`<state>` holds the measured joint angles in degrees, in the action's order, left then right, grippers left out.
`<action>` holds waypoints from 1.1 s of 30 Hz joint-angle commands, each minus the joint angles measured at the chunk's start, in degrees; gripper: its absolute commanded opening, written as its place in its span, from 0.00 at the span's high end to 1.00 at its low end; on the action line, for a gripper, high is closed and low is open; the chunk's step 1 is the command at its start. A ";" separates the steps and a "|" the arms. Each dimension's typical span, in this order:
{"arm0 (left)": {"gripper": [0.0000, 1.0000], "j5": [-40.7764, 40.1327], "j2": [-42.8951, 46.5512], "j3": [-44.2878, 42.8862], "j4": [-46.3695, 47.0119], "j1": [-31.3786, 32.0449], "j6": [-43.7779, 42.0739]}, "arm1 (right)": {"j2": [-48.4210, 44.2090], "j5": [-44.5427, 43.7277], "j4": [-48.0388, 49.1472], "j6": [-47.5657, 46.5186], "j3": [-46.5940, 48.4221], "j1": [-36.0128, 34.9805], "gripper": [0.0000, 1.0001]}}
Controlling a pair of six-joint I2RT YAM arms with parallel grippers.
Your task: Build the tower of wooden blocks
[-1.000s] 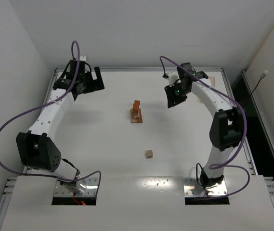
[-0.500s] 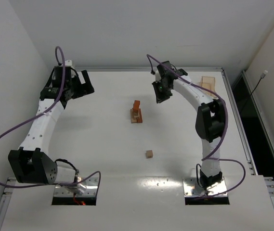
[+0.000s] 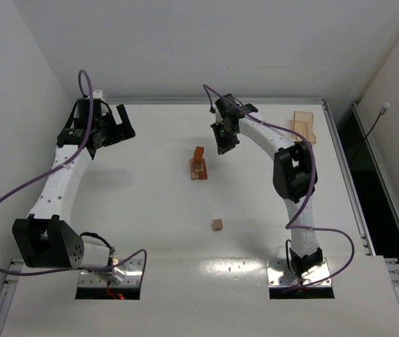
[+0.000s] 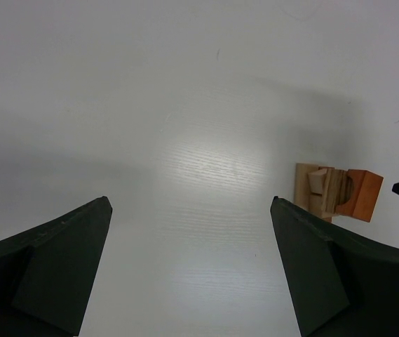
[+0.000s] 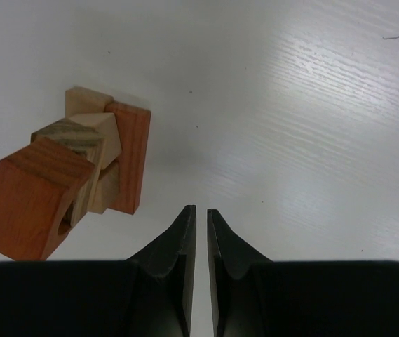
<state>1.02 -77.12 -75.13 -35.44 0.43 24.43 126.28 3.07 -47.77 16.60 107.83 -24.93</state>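
Note:
The tower [image 3: 198, 163] stands mid-table, tan and reddish-brown wood blocks with an orange-brown block on top. It also shows in the right wrist view [image 5: 66, 175] and the left wrist view [image 4: 337, 192]. One loose tan cube [image 3: 217, 225] lies nearer the arm bases. My right gripper [image 3: 223, 144] hangs just right of and behind the tower; its jaws are shut with nothing between them [image 5: 200, 209]. My left gripper [image 3: 118, 123] is open and empty at the far left of the table, its fingertips spread wide [image 4: 191, 202].
A shallow light-wood tray [image 3: 303, 126] lies at the far right of the table. White walls close the back and left. The table's raised rim runs along the far edge.
My right arm has swung left from near the tray toward the tower. My left arm moved a little left and then stopped. The tower and loose cube have not moved.

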 commanded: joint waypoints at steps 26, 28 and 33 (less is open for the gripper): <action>0.03 0.65 1.62 0.51 1.95 -0.51 0.01 | 3.98 4.66 3.21 3.00 7.31 -2.93 0.73; 0.03 0.65 1.62 0.51 1.95 -0.51 0.01 | 3.98 4.66 3.21 3.00 7.31 -3.46 0.67; 0.03 0.65 1.62 0.51 1.95 -0.51 0.01 | 3.98 4.66 3.73 3.00 7.31 -3.46 0.64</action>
<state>1.17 -77.12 -74.59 -35.09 0.40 24.43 129.54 6.92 -45.67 18.68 112.66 -27.97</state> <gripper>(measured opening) 0.969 0.359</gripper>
